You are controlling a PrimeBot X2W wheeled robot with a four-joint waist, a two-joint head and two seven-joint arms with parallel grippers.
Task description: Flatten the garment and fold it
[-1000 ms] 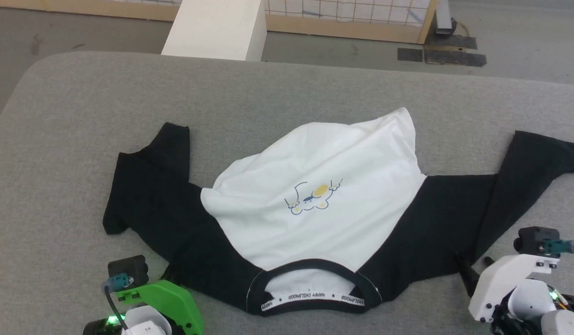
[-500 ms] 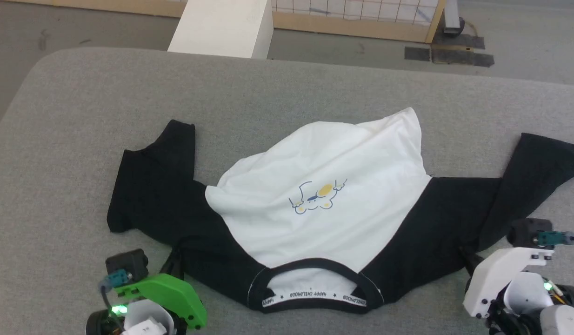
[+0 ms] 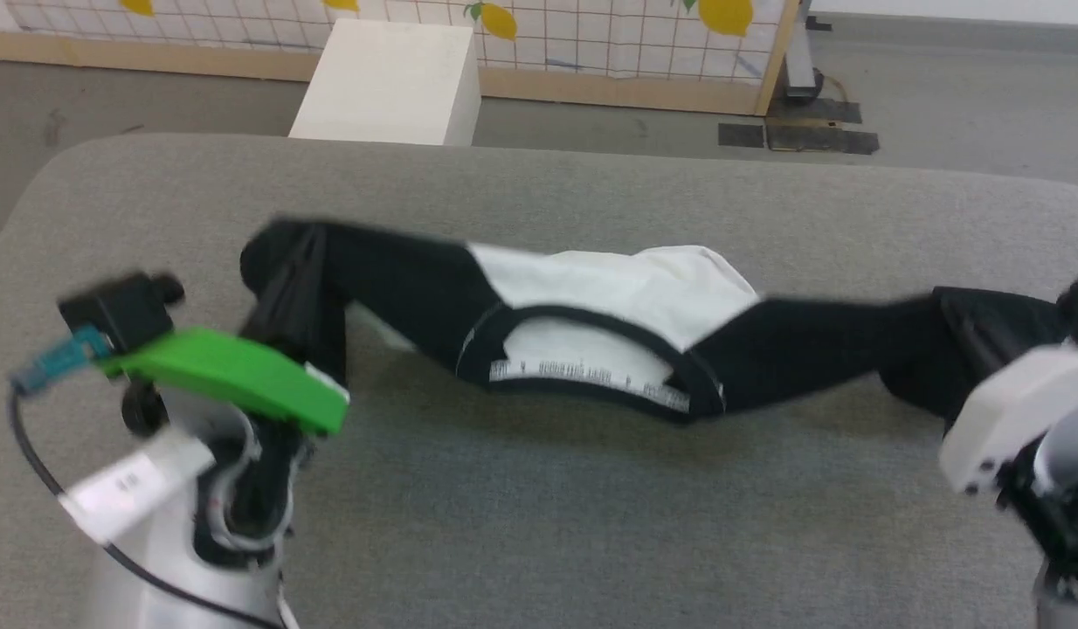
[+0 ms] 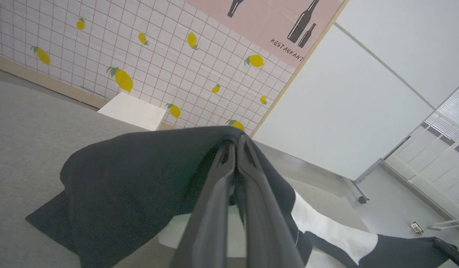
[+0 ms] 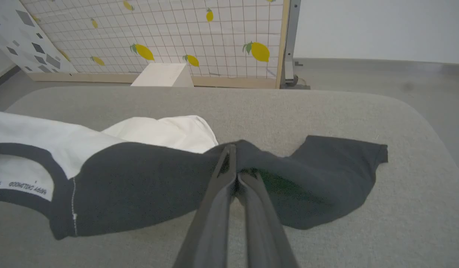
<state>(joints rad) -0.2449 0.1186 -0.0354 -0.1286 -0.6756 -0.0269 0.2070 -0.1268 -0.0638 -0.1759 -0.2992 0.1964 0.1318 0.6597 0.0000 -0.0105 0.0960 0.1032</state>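
Left tool (image 4: pixel 235 147) and right tool (image 5: pixel 232 156) are each clamped on a black sleeve of the shirt (image 3: pixel 631 288), holding its collar end raised and taut above the grey counter (image 3: pixel 591 524) while the white hem trails there, apparently to stretch out creases.

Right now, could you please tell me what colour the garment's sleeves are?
Black: the sleeves of the garment show best in the right wrist view.

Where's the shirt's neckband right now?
Head view, mid-frame: the neckband hangs just above the grey table, between the left gripper and right gripper, which pinch the garment by its black sleeves.
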